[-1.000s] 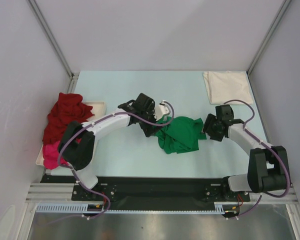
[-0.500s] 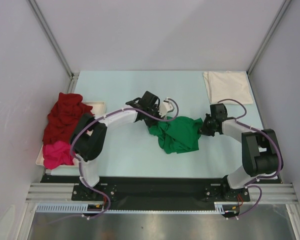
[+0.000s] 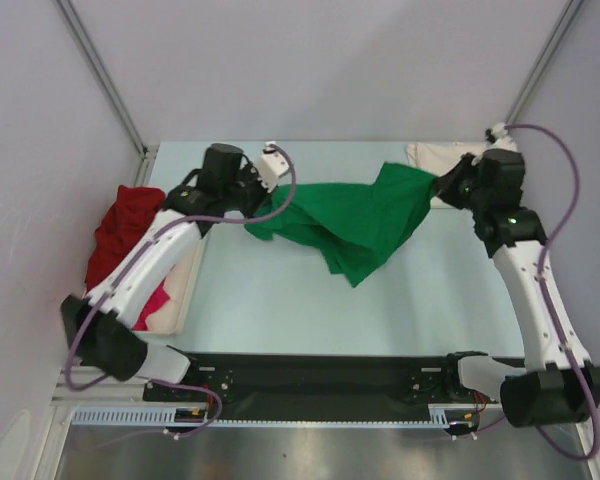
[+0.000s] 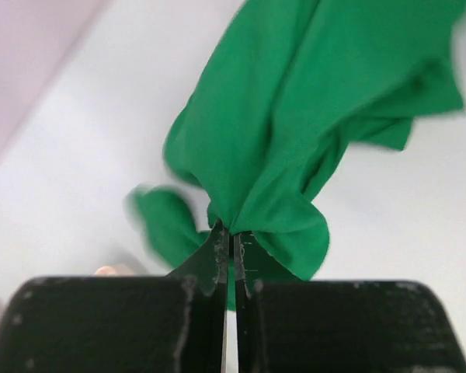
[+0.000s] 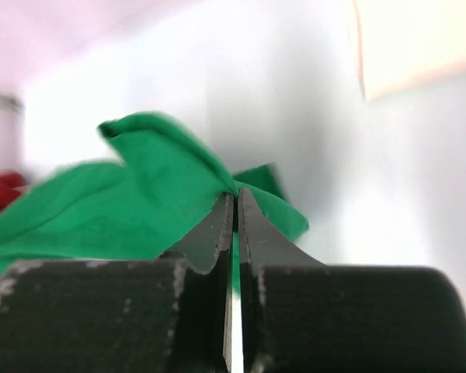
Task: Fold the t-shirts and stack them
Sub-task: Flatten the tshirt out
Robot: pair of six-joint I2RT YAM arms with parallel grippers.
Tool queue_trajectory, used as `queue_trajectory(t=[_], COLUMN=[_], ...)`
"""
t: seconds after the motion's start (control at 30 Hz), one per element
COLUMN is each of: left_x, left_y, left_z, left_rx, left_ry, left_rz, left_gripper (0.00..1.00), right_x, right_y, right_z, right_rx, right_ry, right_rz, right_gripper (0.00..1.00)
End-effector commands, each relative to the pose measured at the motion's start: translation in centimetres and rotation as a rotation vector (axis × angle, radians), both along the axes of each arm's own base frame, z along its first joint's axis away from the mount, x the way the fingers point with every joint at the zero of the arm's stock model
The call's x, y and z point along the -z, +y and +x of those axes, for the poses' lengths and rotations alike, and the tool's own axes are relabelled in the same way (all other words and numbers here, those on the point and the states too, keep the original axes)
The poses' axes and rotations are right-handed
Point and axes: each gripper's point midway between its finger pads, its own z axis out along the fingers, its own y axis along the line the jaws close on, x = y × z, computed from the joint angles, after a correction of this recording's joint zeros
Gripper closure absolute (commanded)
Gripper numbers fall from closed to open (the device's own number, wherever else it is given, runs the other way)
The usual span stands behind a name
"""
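Observation:
A bright green t-shirt (image 3: 352, 222) hangs stretched in the air between both arms over the back of the table. My left gripper (image 3: 252, 205) is shut on its left end; its fingertips (image 4: 221, 237) pinch the cloth (image 4: 311, 101). At the shirt's right end my right gripper (image 3: 442, 186) is shut on the cloth (image 5: 132, 210) as well. The shirt's lower part sags toward the table. A dark red t-shirt (image 3: 120, 228) and a magenta pink one (image 3: 156, 303) lie at the left. The cream-white t-shirt (image 3: 440, 158) lies at the back right, partly behind my right arm.
A shallow cream tray (image 3: 183, 292) stands at the left edge under the red and pink cloth. Grey walls close in the table on three sides. The arms' black base rail (image 3: 320, 375) runs along the near edge.
Both grippers closed on the crumpled green shirt, lifted it off the table and pulled apart toward the back, spreading it between them.

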Motion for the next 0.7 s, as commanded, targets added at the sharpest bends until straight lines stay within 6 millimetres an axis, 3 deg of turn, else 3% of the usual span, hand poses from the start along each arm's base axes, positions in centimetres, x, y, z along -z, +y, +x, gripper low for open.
queue_trajectory(t=[0.0, 0.07, 0.13, 0.2, 0.23, 0.4, 0.47, 0.53, 0.63, 0.67], left_x=[-8.6, -11.6, -13.0, -14.1, -14.3, -14.5, -14.9, -15.5, -16.3, -16.1], left_y=[1.9, 3.9, 5.3, 6.6, 7.0, 8.5, 8.8, 9.3, 9.4, 9.2], left_z=[-5.7, -8.5, -10.0, -12.6, -13.2, -16.5, -16.9, -16.4, -15.2, -14.2], left_rx=[0.068, 0.057, 0.044, 0.046, 0.041, 0.031, 0.025, -0.008, -0.029, -0.035], left_ry=[-0.150, -0.221, -0.256, -0.269, -0.270, -0.266, -0.281, -0.301, -0.336, -0.340], left_rz=[-0.045, -0.042, -0.033, -0.034, -0.040, -0.059, -0.067, -0.054, -0.037, -0.025], left_gripper=[1.00, 1.00, 1.00, 1.00, 0.99, 1.00, 1.00, 1.00, 1.00, 1.00], right_x=[-9.2, -12.5, -16.1, -18.4, -20.4, -24.2, -25.4, -25.5, -25.1, -24.5], right_y=[-1.6, -2.3, -2.3, -2.3, -2.4, -1.9, -1.8, -2.0, -2.1, -2.0], right_z=[-4.0, -6.3, -8.5, -10.8, -12.1, -16.7, -17.6, -17.2, -14.9, -13.3], right_rx=[0.037, 0.061, 0.057, 0.049, 0.051, 0.010, 0.007, 0.015, 0.020, 0.018], right_ry=[-0.183, -0.264, -0.351, -0.411, -0.458, -0.553, -0.585, -0.580, -0.550, -0.523], right_rz=[-0.063, -0.077, -0.073, -0.066, -0.064, -0.045, -0.041, -0.052, -0.071, -0.076], right_gripper=[1.00, 1.00, 1.00, 1.00, 1.00, 1.00, 1.00, 1.00, 1.00, 1.00])
